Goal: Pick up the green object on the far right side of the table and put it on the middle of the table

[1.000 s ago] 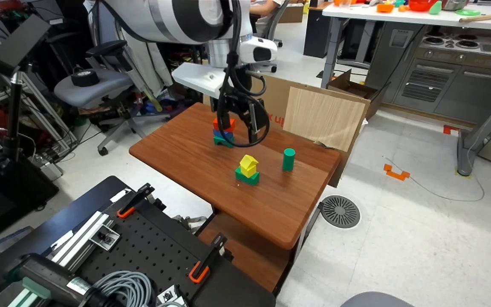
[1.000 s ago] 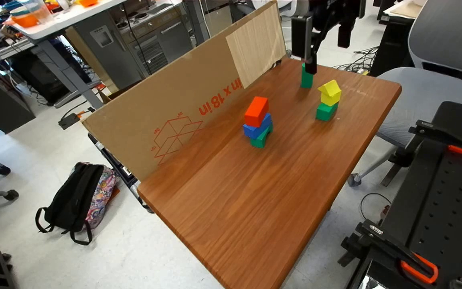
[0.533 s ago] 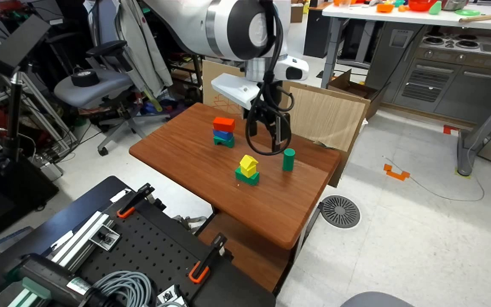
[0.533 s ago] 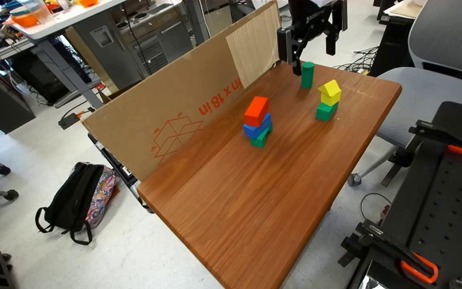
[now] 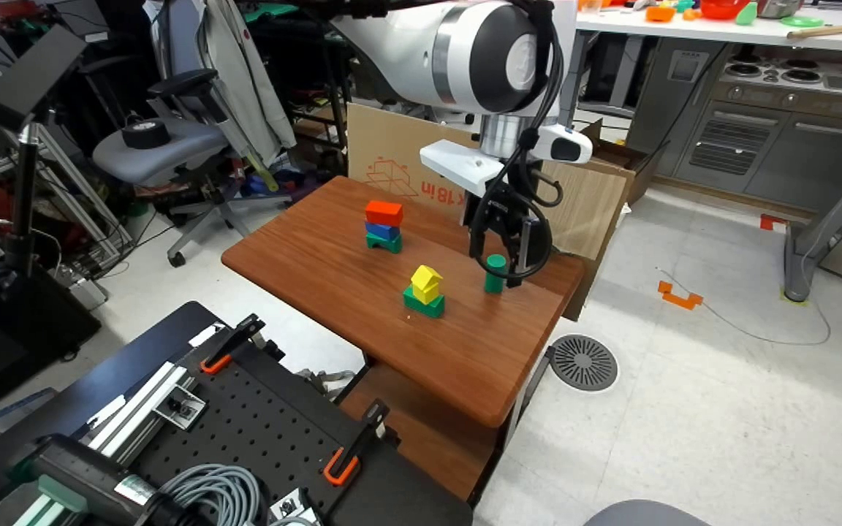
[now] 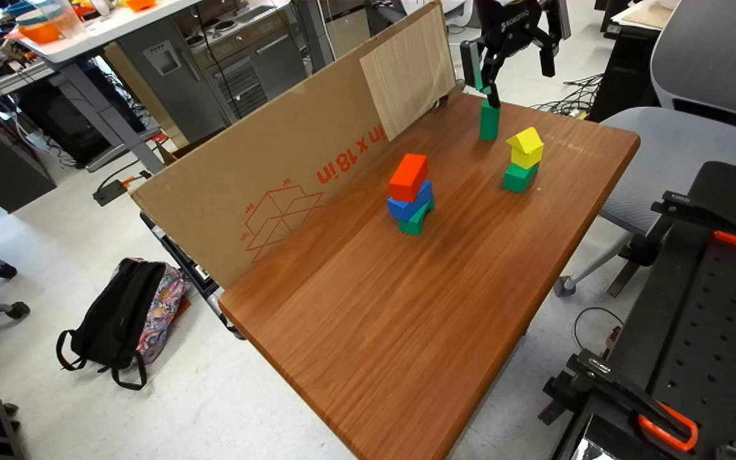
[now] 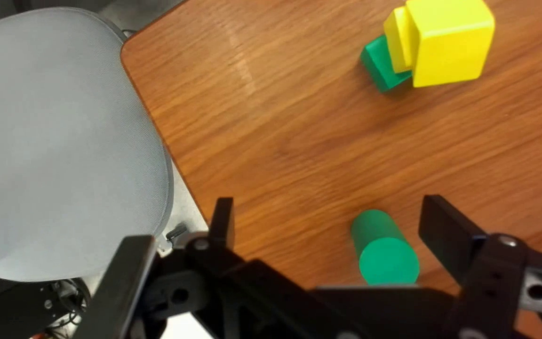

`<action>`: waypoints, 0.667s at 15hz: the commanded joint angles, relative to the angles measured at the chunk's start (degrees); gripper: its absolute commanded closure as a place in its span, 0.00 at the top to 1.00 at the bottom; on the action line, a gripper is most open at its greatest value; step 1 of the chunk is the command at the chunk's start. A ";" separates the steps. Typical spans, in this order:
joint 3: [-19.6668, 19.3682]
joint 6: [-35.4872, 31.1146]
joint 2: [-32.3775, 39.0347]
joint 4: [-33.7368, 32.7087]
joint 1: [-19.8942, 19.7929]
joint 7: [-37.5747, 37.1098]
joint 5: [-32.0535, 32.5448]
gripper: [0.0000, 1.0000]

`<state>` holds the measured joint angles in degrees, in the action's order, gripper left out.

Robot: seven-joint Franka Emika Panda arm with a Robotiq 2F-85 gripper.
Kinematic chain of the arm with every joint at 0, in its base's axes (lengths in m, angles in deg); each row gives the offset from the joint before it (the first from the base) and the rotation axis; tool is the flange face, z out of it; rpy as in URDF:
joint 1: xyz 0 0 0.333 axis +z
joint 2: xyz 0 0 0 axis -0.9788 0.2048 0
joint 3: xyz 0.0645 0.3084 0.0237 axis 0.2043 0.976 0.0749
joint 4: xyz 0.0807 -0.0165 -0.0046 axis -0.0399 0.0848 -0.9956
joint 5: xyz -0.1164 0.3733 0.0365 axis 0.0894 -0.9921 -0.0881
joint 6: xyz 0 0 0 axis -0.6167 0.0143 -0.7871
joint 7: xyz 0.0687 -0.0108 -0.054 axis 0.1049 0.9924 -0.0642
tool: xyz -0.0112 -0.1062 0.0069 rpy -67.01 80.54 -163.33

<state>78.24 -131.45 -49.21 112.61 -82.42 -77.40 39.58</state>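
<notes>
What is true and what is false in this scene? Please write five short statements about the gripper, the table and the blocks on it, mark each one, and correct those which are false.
1. The green cylinder stands upright on the wood-grain table. True.
2. The gripper is open. True.
3. The green cylinder stands in the middle of the wood-grain table. False: it stands toward one short end.
4. The red rectangular block lies on top of the blue block. True.
5. The blue block rests directly on the wood-grain table. False: a green arch block is under it.
</notes>
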 commanded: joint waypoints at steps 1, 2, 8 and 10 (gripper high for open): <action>0.32 4.12 5.11 -7.44 -1.23 -0.66 -2.87 1.00; 0.75 3.07 5.61 -7.79 -1.68 -0.16 -3.91 1.00; 1.86 0.53 5.30 -8.50 -1.82 1.54 -6.87 1.00; 1.79 0.48 5.83 -9.22 -1.82 1.35 -7.19 1.00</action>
<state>79.17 -130.55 -44.33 105.26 -83.16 -77.11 34.24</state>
